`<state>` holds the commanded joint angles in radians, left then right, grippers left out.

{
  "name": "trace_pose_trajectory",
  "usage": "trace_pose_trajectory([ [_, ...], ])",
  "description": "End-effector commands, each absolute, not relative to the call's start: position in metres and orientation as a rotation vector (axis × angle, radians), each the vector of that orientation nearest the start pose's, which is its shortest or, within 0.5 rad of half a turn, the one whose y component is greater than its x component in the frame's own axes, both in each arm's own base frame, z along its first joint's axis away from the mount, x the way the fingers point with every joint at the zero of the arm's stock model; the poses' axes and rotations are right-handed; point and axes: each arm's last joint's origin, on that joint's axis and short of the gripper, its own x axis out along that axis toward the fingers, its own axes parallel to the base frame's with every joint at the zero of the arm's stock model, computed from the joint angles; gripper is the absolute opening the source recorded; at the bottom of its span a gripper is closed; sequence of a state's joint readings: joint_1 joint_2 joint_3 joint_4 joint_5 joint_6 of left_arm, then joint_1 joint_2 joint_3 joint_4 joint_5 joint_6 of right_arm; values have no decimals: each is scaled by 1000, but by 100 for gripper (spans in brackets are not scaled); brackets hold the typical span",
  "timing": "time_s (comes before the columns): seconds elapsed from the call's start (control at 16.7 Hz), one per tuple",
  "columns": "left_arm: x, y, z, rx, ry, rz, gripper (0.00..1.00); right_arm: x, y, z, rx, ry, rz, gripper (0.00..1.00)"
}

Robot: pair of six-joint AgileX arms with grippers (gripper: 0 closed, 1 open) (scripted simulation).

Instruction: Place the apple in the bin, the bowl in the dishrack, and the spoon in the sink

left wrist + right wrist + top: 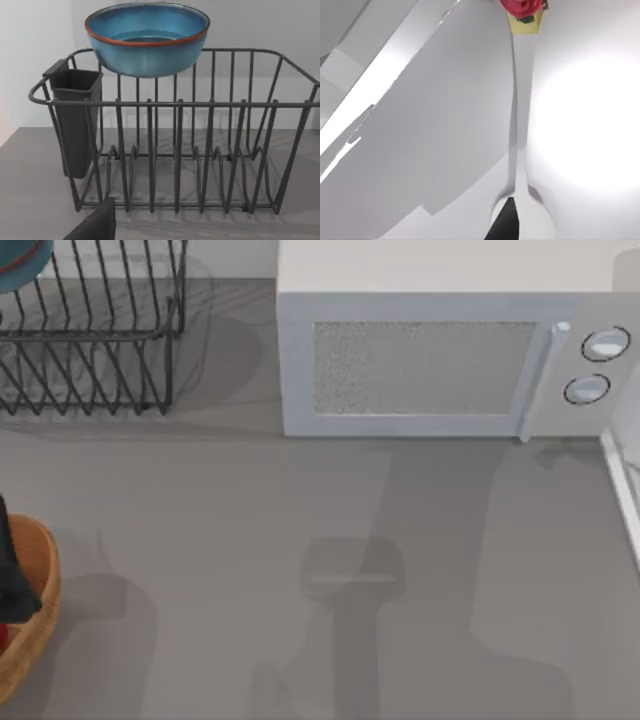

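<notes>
Three jobs make up the task, and two look close to settled, so the spoon (521,7) is judged to be the step in hand. The bowl (146,37) sits upright at the top rail of the dishrack (175,150), at the far upper left of the top view. Whether it rests on the wires or hangs just above them cannot be told. Beside it in the rack stands a dark cutlery holder (76,122).

The left gripper (95,226) shows as one dark part low in front of the rack, well apart from the bowl. It has hold of nothing that can be seen, and how far open it is cannot be told. At the lower left of the top view, the bin (40,600) has a dark shape over it and a red sliver at the frame's edge, possibly the apple.

The right wrist view looks along pale curved surfaces, likely the sink (622,490) at the right edge of the top view. Nearly the whole spoon is seen, with a pink-red rose at the end of its long white handle. Whether the right gripper grasps it, or how far open it is, cannot be told.

If the spoon is held, the next move calls for lowering it into the basin and releasing it gently, clear of the microwave (430,360)
</notes>
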<state>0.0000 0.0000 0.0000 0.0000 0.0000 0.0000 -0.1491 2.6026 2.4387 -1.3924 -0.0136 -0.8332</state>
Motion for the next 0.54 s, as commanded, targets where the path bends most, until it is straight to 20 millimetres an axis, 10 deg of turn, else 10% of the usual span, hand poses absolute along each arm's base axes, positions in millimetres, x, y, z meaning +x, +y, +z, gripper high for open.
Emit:
trace_pose_trajectory([
  [0.18, 106, -1, 160, 0, 0, 0, 100, 501, -68, 156, -535, 1478, 554, 98],
  [0.54, 106, -1, 160, 0, 0, 0, 100, 501, -68, 156, -535, 1478, 554, 100],
])
